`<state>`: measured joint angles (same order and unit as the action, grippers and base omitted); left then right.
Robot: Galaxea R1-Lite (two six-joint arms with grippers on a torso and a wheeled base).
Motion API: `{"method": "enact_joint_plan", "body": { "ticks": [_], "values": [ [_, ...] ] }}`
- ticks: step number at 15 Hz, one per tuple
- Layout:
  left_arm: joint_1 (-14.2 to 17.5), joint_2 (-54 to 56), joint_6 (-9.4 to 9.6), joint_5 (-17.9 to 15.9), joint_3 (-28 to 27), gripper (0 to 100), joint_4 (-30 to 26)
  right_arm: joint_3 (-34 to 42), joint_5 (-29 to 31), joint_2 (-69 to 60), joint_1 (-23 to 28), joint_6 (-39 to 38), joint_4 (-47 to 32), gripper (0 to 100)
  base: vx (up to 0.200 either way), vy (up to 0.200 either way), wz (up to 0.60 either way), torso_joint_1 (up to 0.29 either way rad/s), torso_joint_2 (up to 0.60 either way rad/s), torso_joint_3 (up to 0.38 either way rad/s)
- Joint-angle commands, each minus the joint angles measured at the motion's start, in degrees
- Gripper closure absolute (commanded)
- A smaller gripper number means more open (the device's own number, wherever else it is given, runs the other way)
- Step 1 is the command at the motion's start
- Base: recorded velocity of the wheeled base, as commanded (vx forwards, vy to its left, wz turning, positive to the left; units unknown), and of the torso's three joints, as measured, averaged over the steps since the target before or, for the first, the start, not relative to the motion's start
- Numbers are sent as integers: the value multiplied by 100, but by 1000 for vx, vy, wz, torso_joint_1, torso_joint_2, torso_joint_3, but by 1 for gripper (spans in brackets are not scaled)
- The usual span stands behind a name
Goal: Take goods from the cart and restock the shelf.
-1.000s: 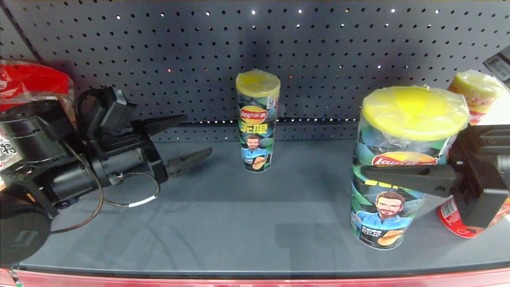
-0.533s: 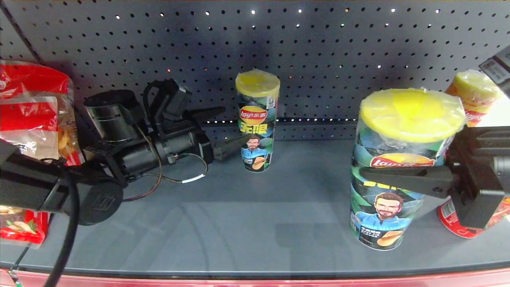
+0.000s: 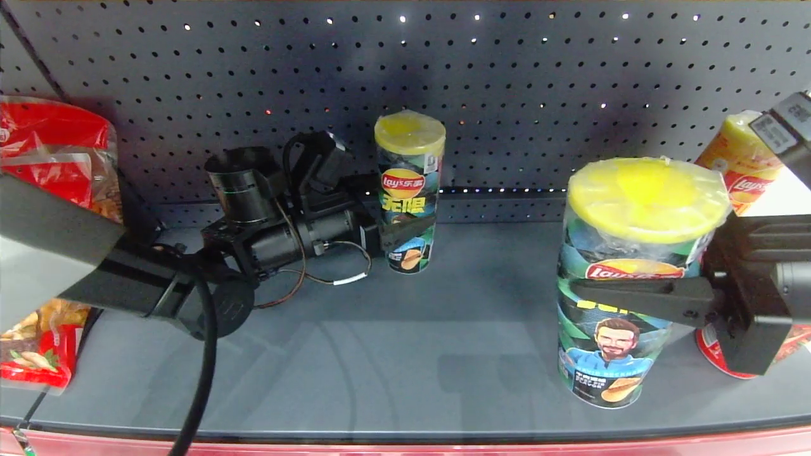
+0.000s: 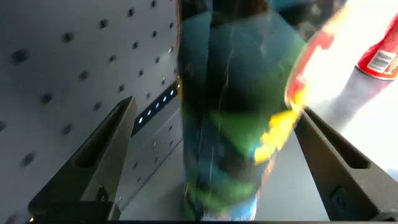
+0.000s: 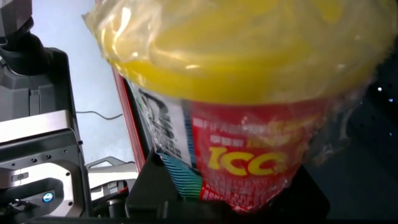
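Starting at the left end of the shelf [image 3: 380, 361], red snack bags [image 3: 44, 139] sit close to the pegboard [image 3: 507, 69]. Next along, the left gripper [image 3: 405, 206] lies level just above the shelf with its jaws open around the rear can [image 3: 410, 136]. This is a tall tube with a yellow lid under clear film and a green-and-blue label bearing a red oval and a cartoon man. It stands upright near the shelf's back edge, about midway along. The head view shows one finger crossing the can's front and the other passing behind it. The left wrist view adds that the fingers stand off to either side, with a clear gap on the pegboard side. Toward the right end, near the front edge, the right gripper [image 3: 608, 282] has its jaws closed on the front can [image 3: 646, 196]. This can has the same design and is upright, though I cannot tell whether its base touches the shelf. The right wrist view shows the side turned away from the head camera, which is red with yellow lettering under the wrapped lid. A red can [image 3: 738, 168] with a yellow lid stands at the right end, behind that gripper.
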<state>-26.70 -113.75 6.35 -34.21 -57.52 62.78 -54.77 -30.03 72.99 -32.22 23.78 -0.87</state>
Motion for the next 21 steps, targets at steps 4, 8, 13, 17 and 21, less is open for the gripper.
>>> {"method": "enact_joint_plan", "body": {
  "ticks": [4, 8, 13, 17, 21],
  "values": [
    [-248, -367, -55, 2, -164, 100, 173, 10, -3, -12, -4, 3, -1, 100, 0, 0, 0, 0, 0, 0],
    [-275, -68, -90, 72, -93, 100, 199, -16, -12, 58, -4, 3, 7, 100, 0, 0, 0, 0, 0, 0],
    [-433, 1320, -99, 125, 1216, 100, 191, -7, -12, 119, -4, 12, 60, 100, 0, 0, 0, 0, 0, 0],
    [-538, 2463, -117, 11, 3071, 100, 173, -42, -3, 313, -4, 3, 280, 100, 0, 0, 0, 0, 0, 0],
    [-820, 2806, -134, 11, 3625, 100, 155, -139, 5, 401, -4, -5, 280, 100, 0, 0, 0, 0, 0, 0]
  ]
}}
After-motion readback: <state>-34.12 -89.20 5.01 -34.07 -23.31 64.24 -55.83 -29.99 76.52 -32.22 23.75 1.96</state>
